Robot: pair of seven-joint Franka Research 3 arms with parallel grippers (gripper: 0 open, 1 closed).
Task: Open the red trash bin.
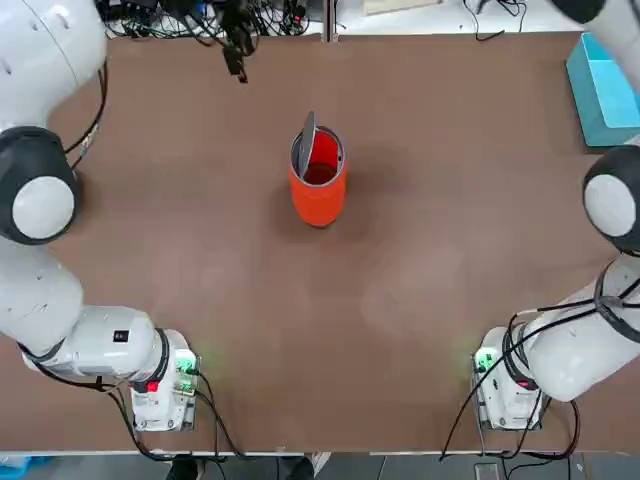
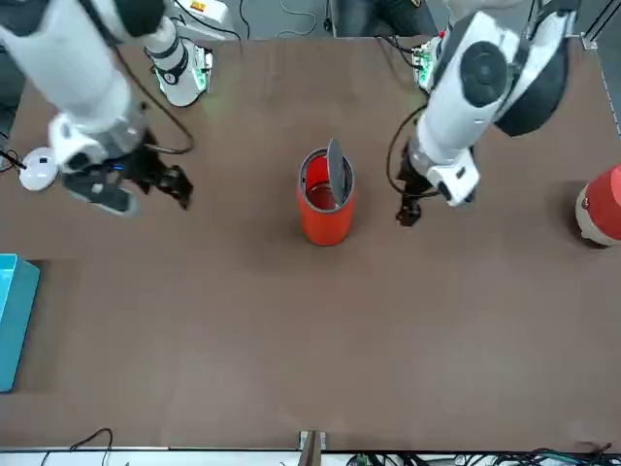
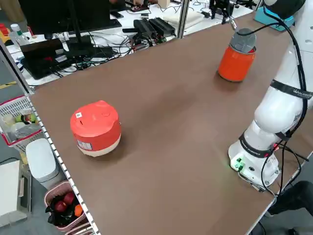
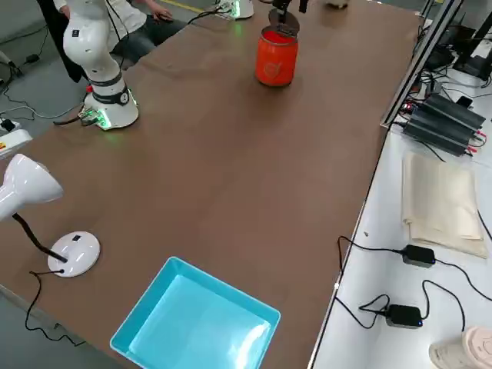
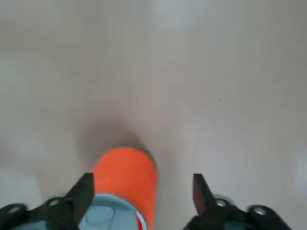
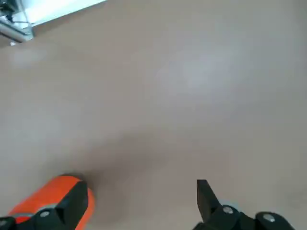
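Observation:
The red trash bin (image 1: 318, 190) stands upright mid-table. Its grey swing lid (image 1: 307, 143) is tipped up on edge inside the silver rim, and the red inside shows (image 2: 318, 196). My left gripper (image 2: 408, 211) hangs open in the air beside the bin on the robot's left, apart from it. In the left wrist view the bin (image 5: 125, 179) sits between and below the open fingers (image 5: 84, 191). My right gripper (image 2: 175, 184) is open, raised off to the bin's other side and farther away. The right wrist view shows the bin (image 6: 50, 196) at the frame's edge.
A red cylinder with a beige end (image 3: 95, 128) sits near the table's left edge. A teal tray (image 1: 605, 90) lies at the far right, with a white lamp (image 4: 31, 184) beside it. Cables and power bricks (image 4: 442, 119) lie beyond the far edge.

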